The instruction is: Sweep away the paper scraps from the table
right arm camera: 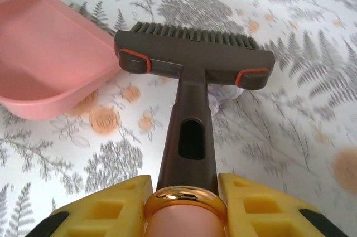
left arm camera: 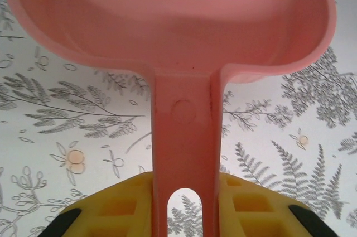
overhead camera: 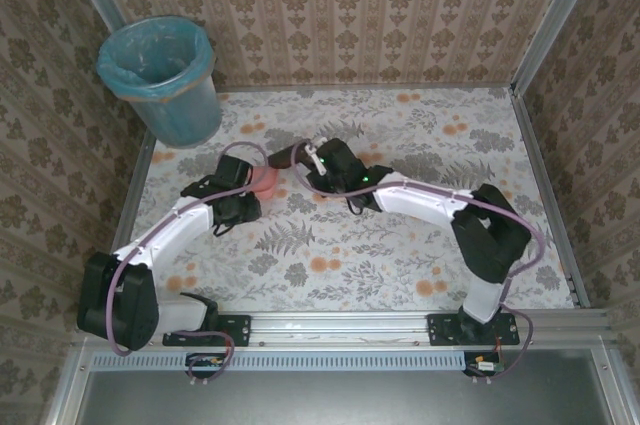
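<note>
My left gripper (overhead camera: 243, 197) (left arm camera: 184, 206) is shut on the handle of a pink dustpan (overhead camera: 264, 180) (left arm camera: 173, 19), which is held above the table (overhead camera: 400, 245) with its mouth facing away from the wrist. The pan's inside looks bare in the left wrist view. My right gripper (overhead camera: 338, 167) (right arm camera: 187, 203) is shut on the handle of a dark brown brush (overhead camera: 290, 154) (right arm camera: 192, 53), held just right of the dustpan (right arm camera: 50, 58). One whitish-lilac paper scrap (right arm camera: 225, 94) peeks out from under the brush head, right of the handle. The bristles point away from the camera.
A teal bin (overhead camera: 165, 75) with a liner stands at the table's far left corner. Brown patterned walls (overhead camera: 350, 5) close in the table on three sides. A metal rail (overhead camera: 340, 330) with both arm bases runs along the near edge.
</note>
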Robot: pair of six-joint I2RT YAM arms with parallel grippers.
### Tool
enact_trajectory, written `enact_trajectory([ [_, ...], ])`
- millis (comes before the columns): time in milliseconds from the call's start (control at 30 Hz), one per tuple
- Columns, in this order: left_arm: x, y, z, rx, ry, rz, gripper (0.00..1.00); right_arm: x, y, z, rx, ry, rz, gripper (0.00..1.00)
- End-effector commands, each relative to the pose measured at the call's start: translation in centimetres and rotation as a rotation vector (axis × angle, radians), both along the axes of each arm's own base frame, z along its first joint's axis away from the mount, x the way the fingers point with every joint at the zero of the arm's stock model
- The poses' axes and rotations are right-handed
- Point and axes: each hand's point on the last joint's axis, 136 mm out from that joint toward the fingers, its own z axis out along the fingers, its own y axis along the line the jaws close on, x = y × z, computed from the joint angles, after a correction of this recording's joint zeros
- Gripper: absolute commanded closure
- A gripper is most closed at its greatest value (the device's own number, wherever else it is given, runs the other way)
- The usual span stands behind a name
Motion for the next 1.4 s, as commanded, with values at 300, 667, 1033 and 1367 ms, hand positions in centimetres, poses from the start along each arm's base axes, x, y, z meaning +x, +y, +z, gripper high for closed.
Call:
enact_trajectory([
  [300,0.2,-6.3,2.7,-0.102,-0.102,-0.212,1.0,-6.1,-13.7,1.7,0.067,0.072,-0.436,1.0],
  [667,-1.2,-9.6,5.2,-0.15,-0.176,-0.355,1.0,-8.8,-19.4,6.1,0.3,0.069,-0.634,1.0],
  [1033,-4.1,-13.5,5.6,-0.167,-0.109,-0.52,1.0,-9.8,-21.9,7.9,0.288,0.113,-0.677,1.0],
  [1367,-10.1,-14.4,3.0,0.061,0.025,-0.699,1.0,-8.3,-21.8,9.7,0.173,0.122,-0.63,1.0],
])
